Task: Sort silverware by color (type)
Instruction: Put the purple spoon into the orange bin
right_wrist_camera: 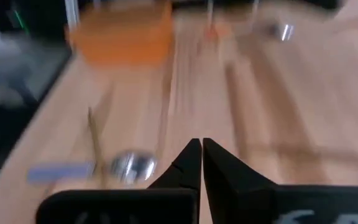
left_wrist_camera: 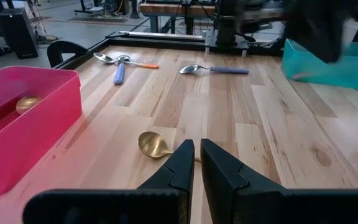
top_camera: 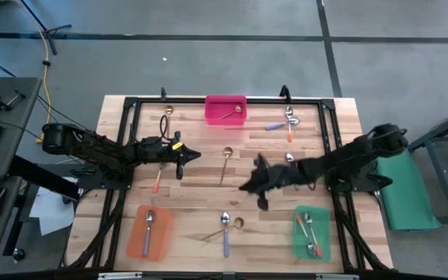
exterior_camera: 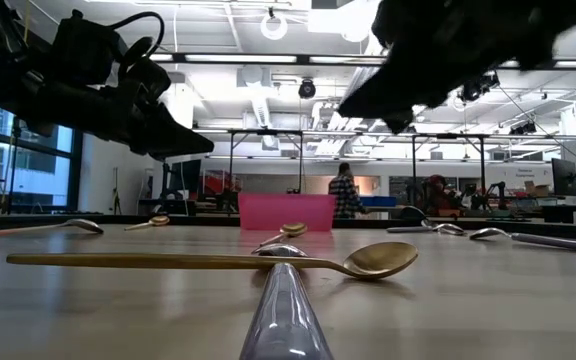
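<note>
- Near edge: flat orange tray (top_camera: 134, 243) holds one silver spoon with a purple handle (top_camera: 148, 227); purple-handled spoon (top_camera: 225, 232) and slim gold spoon (top_camera: 225, 228) lie crossed mid-edge; green tray (top_camera: 321, 247) holds two spoons.
- Centre: right gripper (top_camera: 257, 187), fingers together, empty, above bare wood; left gripper (top_camera: 187, 158), fingers together, empty; another gold spoon (top_camera: 225, 162) lies between them.
- Far edge: pink bin (top_camera: 224, 103) contains a gold spoon.

Pink tray (top_camera: 225, 109) sits up past the left gripper, orange tray (top_camera: 148, 232) below it. Green tray (top_camera: 313, 233) is below and to the right of the right gripper. Someone's standing (exterior_camera: 345, 192) way behind the table.
</note>
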`<control>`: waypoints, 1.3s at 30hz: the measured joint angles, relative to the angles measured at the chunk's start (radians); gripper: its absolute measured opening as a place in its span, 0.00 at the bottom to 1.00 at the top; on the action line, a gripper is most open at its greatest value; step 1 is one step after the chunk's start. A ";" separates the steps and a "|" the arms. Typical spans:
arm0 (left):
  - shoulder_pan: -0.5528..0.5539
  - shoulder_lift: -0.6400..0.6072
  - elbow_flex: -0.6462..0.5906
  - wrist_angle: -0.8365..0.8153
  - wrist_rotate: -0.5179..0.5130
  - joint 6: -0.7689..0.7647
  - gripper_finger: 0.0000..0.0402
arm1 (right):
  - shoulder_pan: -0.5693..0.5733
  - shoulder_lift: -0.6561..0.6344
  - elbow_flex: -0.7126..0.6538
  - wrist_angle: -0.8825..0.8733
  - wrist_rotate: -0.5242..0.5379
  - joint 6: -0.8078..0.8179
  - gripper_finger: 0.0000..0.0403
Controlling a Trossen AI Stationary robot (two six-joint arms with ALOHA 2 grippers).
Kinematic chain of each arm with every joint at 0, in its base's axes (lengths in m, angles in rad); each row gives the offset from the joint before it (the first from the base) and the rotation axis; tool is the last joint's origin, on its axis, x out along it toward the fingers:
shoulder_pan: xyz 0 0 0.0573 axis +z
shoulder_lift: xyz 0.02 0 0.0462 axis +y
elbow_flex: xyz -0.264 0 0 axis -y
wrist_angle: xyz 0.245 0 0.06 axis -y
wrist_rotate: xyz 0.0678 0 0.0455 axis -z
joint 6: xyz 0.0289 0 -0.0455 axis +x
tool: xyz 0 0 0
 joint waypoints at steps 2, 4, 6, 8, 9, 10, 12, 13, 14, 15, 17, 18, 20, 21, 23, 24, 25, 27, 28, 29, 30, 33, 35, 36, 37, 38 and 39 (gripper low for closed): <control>0.000 0.000 0.000 0.000 0.000 -0.002 0.05 | -0.069 0.000 -0.071 0.206 -0.054 -0.015 0.00; 0.000 0.000 0.000 -0.001 0.000 -0.007 0.05 | -0.135 0.000 -0.121 0.365 -0.072 -0.015 0.00; 0.000 0.000 0.000 -0.001 0.000 -0.008 0.05 | -0.198 0.000 -0.150 0.444 -0.074 -0.001 0.00; 0.000 0.000 0.000 -0.001 0.000 -0.008 0.05 | -0.268 0.000 -0.155 0.458 -0.079 0.039 0.00; 0.000 0.000 0.000 -0.001 0.000 -0.008 0.05 | -0.306 0.000 -0.155 0.457 -0.080 0.071 0.00; 0.000 0.000 0.000 -0.001 0.000 -0.008 0.05 | -0.347 0.000 -0.155 0.449 -0.080 0.107 0.00; 0.000 0.000 0.000 -0.001 0.000 -0.008 0.05 | -0.433 0.000 -0.155 0.406 -0.078 0.176 0.00; 0.000 0.000 0.000 -0.001 -0.001 -0.008 0.05 | -0.478 0.000 -0.155 0.379 -0.078 0.211 0.00; 0.000 0.000 0.000 -0.001 -0.001 -0.008 0.05 | -0.526 0.000 -0.155 0.349 -0.080 0.246 0.00; 0.000 0.000 0.000 -0.002 -0.001 -0.008 0.05 | -0.576 0.000 -0.153 0.308 -0.092 0.282 0.00; 0.000 0.000 0.000 -0.002 -0.003 -0.026 0.05 | -0.680 0.000 -0.120 0.156 -0.142 0.313 0.00; 0.001 0.000 0.000 -0.002 -0.008 -0.042 0.05 | -0.725 0.000 -0.088 0.049 -0.170 0.307 0.00; 0.002 0.000 0.000 -0.002 -0.019 -0.062 0.05 | -0.792 0.000 0.000 -0.197 -0.188 0.237 0.00; 0.002 0.000 0.000 -0.002 -0.020 -0.067 0.05 | -0.814 0.000 0.056 -0.336 -0.179 0.180 0.00; 0.002 0.000 0.000 -0.002 -0.020 -0.071 0.05 | -0.840 0.003 0.170 -0.595 -0.122 0.059 0.00; 0.002 0.000 0.000 -0.002 -0.021 -0.071 0.05 | -0.850 0.007 0.232 -0.719 -0.090 -0.005 0.00; 0.002 0.000 0.000 -0.002 -0.021 -0.071 0.05 | -0.862 0.011 0.291 -0.837 -0.061 -0.078 0.00; 0.002 0.000 0.000 -0.001 -0.033 -0.072 0.05 | -0.882 0.032 0.395 -1.047 -0.009 -0.230 0.00; 0.002 0.000 0.000 -0.001 -0.050 -0.079 0.05 | -0.894 0.047 0.439 -1.139 0.002 -0.305 0.00; 0.002 0.000 0.000 -0.001 -0.069 -0.084 0.05 | -0.905 0.062 0.471 -1.216 0.010 -0.369 0.00; 0.002 0.000 0.000 0.000 -0.089 -0.086 0.05 | -0.915 0.079 0.497 -1.270 0.017 -0.416 0.00; 0.002 0.000 0.000 0.000 -0.123 -0.073 0.05 | -0.940 0.131 0.539 -1.343 0.020 -0.535 0.04; 0.002 0.000 0.000 -0.001 -0.124 -0.071 0.05 | -0.953 0.171 0.546 -1.377 0.020 -0.588 0.09; 0.001 0.000 0.000 -0.001 -0.124 -0.071 0.05 | -0.957 0.186 0.548 -1.386 0.021 -0.613 0.12; 0.001 0.000 0.000 -0.001 -0.123 -0.071 0.05 | -0.961 0.200 0.551 -1.396 0.021 -0.634 0.16; 0.001 0.000 0.000 -0.002 -0.122 -0.071 0.05 | -0.965 0.212 0.551 -1.399 0.022 -0.649 0.19; 0.001 0.000 0.000 -0.002 -0.120 -0.071 0.05 | -0.967 0.226 0.552 -1.400 0.025 -0.663 0.23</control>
